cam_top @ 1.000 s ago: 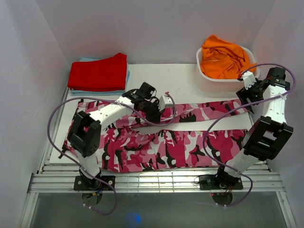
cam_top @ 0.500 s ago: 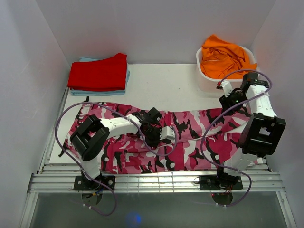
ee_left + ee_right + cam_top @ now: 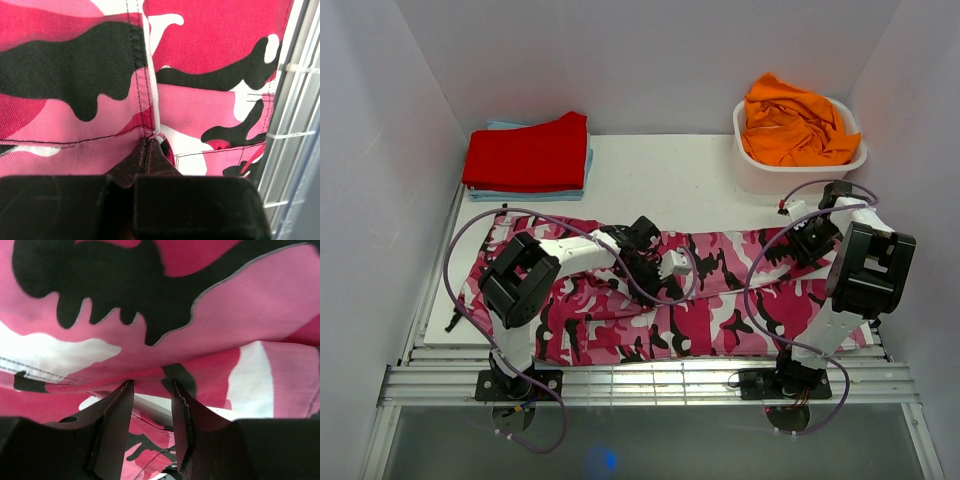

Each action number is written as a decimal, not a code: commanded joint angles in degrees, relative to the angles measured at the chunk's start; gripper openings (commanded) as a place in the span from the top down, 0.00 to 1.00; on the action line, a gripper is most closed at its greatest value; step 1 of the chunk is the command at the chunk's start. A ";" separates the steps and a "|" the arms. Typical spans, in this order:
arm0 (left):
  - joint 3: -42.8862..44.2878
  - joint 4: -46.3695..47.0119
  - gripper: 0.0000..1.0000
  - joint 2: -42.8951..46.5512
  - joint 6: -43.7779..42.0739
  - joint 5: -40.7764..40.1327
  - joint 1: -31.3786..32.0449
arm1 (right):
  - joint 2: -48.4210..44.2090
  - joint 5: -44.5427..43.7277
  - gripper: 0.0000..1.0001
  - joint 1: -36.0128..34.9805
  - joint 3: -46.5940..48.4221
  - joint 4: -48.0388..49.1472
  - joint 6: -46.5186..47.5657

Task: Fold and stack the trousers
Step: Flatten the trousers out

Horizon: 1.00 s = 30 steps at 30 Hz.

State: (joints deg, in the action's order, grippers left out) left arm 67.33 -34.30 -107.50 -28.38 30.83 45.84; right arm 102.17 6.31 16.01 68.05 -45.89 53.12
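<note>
The pink, magenta, white and black camouflage trousers (image 3: 720, 300) lie across the table from left to right, the far leg folded over the near leg. My left gripper (image 3: 655, 262) rests low on the middle of the trousers. In the left wrist view the left gripper (image 3: 147, 145) is shut on a small fold of the trousers (image 3: 210, 45) at a seam. My right gripper (image 3: 810, 235) is at the leg end on the right. In the right wrist view the right gripper (image 3: 152, 385) has its fingers apart, with the trousers (image 3: 150, 300) lying just ahead of the tips.
A folded red garment (image 3: 528, 152) lies on a blue one at the back left. A white tub (image 3: 800, 170) holding an orange garment (image 3: 790, 120) stands at the back right. A slatted rail (image 3: 650, 380) runs along the near table edge and shows in the left wrist view (image 3: 295, 125).
Both arms have brought the far trouser leg toward the near edge and down over the near leg. The gap of bare table between the legs has closed.
</note>
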 commanded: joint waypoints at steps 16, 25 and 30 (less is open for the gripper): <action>-2.73 4.60 1.00 -8.16 3.94 -7.45 -4.09 | 6.72 -5.84 0.67 -5.37 11.42 0.98 -11.65; -0.45 3.54 1.00 -10.35 8.69 -4.55 -9.18 | 8.57 -22.72 0.90 -1.96 5.69 1.15 -0.75; 0.78 3.01 1.00 -11.94 11.85 -3.32 -11.48 | 7.52 -27.04 0.92 1.39 8.23 0.54 4.70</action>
State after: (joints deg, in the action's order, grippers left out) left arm 69.56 -34.54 -114.32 -14.46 45.78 37.34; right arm 111.00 -15.05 15.31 74.15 -44.03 52.77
